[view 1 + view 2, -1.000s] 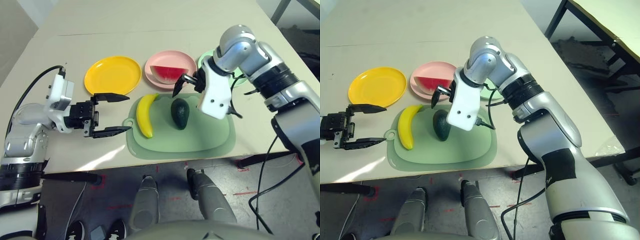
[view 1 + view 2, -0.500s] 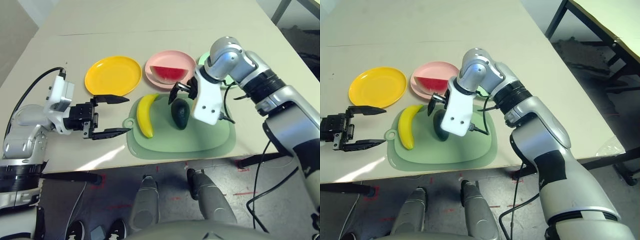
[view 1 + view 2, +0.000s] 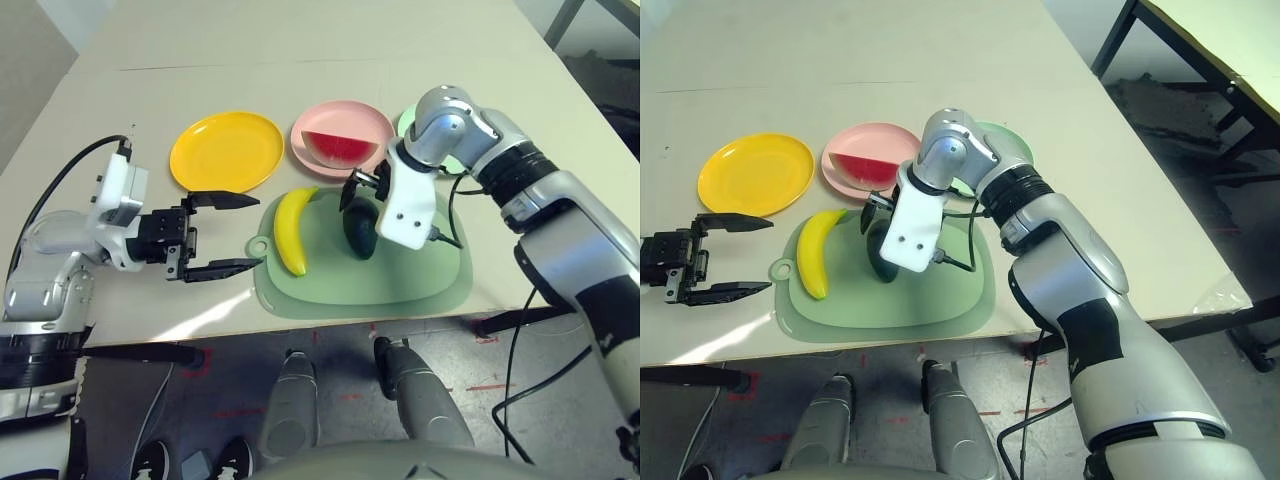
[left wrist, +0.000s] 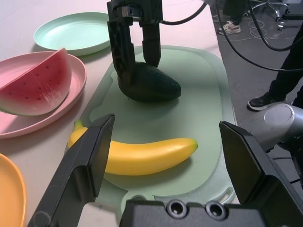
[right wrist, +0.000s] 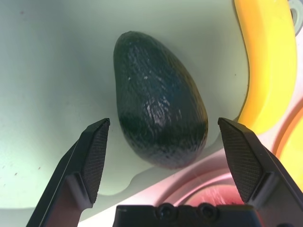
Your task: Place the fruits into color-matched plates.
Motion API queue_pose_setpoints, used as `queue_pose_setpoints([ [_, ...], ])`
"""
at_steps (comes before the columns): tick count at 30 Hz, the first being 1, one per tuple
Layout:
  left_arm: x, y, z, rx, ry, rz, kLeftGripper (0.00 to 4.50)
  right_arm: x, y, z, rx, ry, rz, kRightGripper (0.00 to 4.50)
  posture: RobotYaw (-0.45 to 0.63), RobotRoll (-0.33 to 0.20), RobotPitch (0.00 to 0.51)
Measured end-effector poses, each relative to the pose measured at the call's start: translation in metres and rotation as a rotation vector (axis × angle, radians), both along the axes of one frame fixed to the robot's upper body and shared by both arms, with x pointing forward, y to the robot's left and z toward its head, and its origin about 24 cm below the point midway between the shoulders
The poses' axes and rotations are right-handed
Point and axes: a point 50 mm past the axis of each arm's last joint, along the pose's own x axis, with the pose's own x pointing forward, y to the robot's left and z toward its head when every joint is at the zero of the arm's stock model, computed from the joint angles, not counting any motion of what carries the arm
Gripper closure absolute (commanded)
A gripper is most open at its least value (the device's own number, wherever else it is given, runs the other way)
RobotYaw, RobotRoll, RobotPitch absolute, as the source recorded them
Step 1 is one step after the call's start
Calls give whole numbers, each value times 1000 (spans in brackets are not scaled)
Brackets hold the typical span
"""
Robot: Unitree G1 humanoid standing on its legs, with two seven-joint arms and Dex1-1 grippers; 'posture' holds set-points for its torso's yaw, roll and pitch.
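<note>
Dark green, the avocado (image 5: 160, 99) lies near the middle of the pale green mat (image 3: 420, 280), beside the banana (image 3: 291, 231). The right gripper (image 5: 165, 156) hangs right over it, spread and gripping nothing, 1 finger each side of the broad end. To do this well I'd lower until the pads bracket the widest part, then close squarely, since the rounded skin could slip. The right forearm reaches in from the far right edge, wrist bent downward. The left gripper (image 3: 222, 232) waits agape off the mat's left edge.
</note>
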Motion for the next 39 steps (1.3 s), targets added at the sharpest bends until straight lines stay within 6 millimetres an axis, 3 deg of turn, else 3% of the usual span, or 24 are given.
queue_pose_setpoints([
  [17,-1,3,2,10,-2,18,0,-1,6,-3,0,14,8,31,64,0,255],
  [22,-1,3,3,12,-6,18,0,0,5,-5,-2,15,-5,1409,60,0,254],
  [33,0,3,4,11,-10,20,0,3,3,-3,-22,15,-32,1413,52,0,254],
  [39,1,-3,3,-32,-28,23,0,10,-18,15,-21,6,-119,1413,47,0,252],
])
